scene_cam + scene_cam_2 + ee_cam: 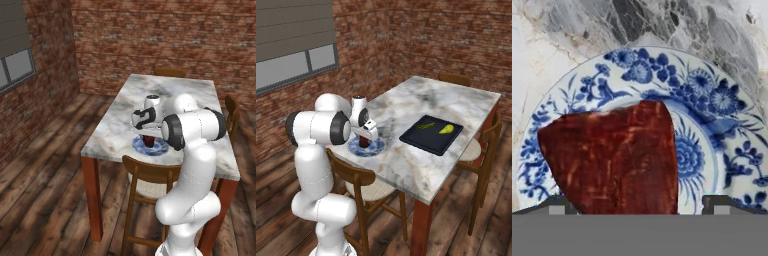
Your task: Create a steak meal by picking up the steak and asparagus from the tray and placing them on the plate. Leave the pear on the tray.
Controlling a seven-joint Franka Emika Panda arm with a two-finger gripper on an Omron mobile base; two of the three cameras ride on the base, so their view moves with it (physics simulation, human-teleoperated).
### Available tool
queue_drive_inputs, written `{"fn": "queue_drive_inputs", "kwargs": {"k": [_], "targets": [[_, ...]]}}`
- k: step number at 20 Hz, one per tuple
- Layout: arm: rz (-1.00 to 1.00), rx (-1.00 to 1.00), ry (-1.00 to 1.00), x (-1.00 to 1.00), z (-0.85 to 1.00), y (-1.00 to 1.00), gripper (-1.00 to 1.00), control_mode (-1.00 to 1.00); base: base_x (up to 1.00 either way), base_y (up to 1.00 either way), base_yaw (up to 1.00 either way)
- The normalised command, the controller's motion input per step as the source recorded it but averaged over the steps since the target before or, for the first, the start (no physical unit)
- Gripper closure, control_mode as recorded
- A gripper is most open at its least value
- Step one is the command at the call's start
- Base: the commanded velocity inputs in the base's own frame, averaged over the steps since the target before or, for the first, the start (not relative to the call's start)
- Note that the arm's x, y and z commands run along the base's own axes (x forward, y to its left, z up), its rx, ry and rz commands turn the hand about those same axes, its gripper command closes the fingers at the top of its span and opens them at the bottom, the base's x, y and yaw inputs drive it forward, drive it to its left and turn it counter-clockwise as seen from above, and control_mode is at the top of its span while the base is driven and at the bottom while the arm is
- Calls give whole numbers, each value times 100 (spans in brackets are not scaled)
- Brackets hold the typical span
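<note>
Steak (pixel 614 155) on plate (pixel 722 125) between open fingers, asparagus (pixel 425 125) on tray (pixel 428 141)

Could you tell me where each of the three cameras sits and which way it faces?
Left base view: behind the arm's left, facing the table; the arm covers the tray.
Right base view: behind its right, showing the tray with asparagus and pear.
Hand view: on the hand, facing down at the steak; the fingers flank it.
All share steak and plate.
</note>
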Motion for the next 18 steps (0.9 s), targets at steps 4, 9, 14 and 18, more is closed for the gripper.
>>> {"fn": "queue_drive_inputs", "kwargs": {"k": [4,9,14,18], "targets": [[0,0,-1,-31,44,0,-100,-100,0,0,0],[1,0,-5,-55,53,0,-100,-100,0,0,0],[2,0,-11,-95,42,0,-100,-100,0,0,0],[3,0,-9,-93,36,-3,-100,-100,0,0,0]]}}
